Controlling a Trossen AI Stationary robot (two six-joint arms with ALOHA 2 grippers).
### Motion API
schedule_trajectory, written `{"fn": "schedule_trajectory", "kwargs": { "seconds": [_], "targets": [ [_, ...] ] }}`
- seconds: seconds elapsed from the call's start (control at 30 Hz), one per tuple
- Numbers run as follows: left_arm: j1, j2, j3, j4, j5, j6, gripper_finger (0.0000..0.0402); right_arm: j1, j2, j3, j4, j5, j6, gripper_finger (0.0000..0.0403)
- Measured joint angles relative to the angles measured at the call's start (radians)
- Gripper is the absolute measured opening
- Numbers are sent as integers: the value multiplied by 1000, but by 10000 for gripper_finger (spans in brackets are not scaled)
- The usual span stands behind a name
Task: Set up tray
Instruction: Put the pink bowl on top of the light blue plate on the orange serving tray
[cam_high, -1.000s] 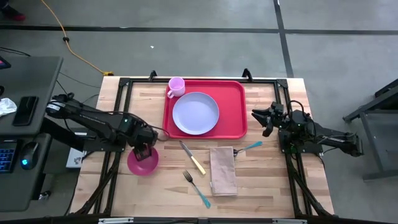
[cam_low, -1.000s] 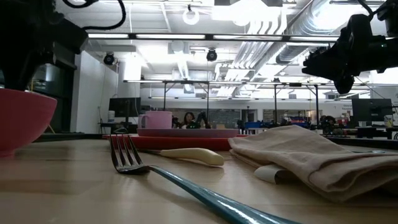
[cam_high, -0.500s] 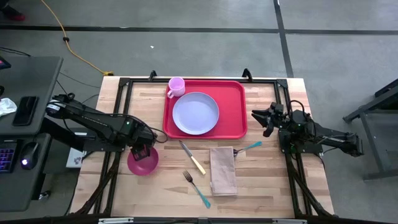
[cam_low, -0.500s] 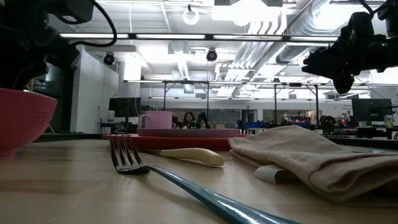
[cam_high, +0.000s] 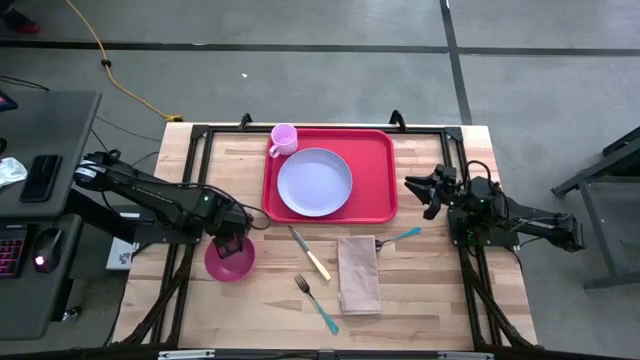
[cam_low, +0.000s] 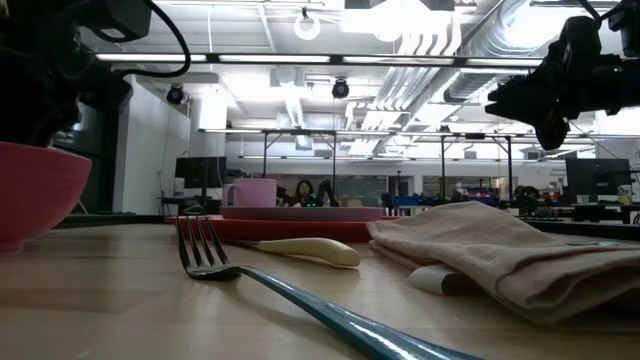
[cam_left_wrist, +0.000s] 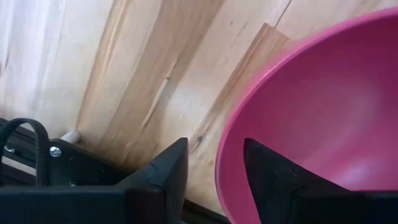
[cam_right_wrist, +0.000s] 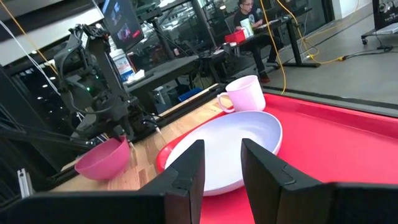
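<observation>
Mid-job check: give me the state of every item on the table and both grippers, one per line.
Tray: flat on table, holds plate and mug.
Plate: on tray, empty.
Mug: upright, tray's corner.
Bowl: upright on table, off tray.
Left gripper: open, fingers straddling bowl's rim.
Right gripper: open, empty, beside tray.
Knife: flat on table.
Fork: flat on table.
Napkin: folded, on table.
Spoon: partly under napkin.

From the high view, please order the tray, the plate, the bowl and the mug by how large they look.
1. The tray, clearly the largest.
2. The plate, lying on the tray.
3. The bowl, on the wood by the left gripper.
4. The mug, smallest.
</observation>
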Motion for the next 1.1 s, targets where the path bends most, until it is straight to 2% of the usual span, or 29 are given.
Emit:
{"fn": "schedule_trajectory", "kwargs": {
  "seconds": [0.1, 0.37, 0.53, 0.63, 0.77, 1.1],
  "targets": [
    [0, 0, 0, 0, -9, 0, 145, 0, 0, 0, 5, 0, 0, 83],
    [0, -2, 2, 13, 4, -10, 18, 0, 0, 0, 5, 0, 0, 83],
    [0, -2, 2, 14, 18, -59, 24, 0, 0, 0, 5, 0, 14, 83],
    [0, -1, 2, 16, 41, -82, 11, 0, 0, 0, 5, 0, 16, 83],
    [0, -1, 17, 14, 62, -131, 12, 0, 0, 0, 5, 0, 16, 83],
    [0, -4, 171, -57, 80, -217, 10, 0, 0, 0, 5, -19, 16, 83]
  ]
}}
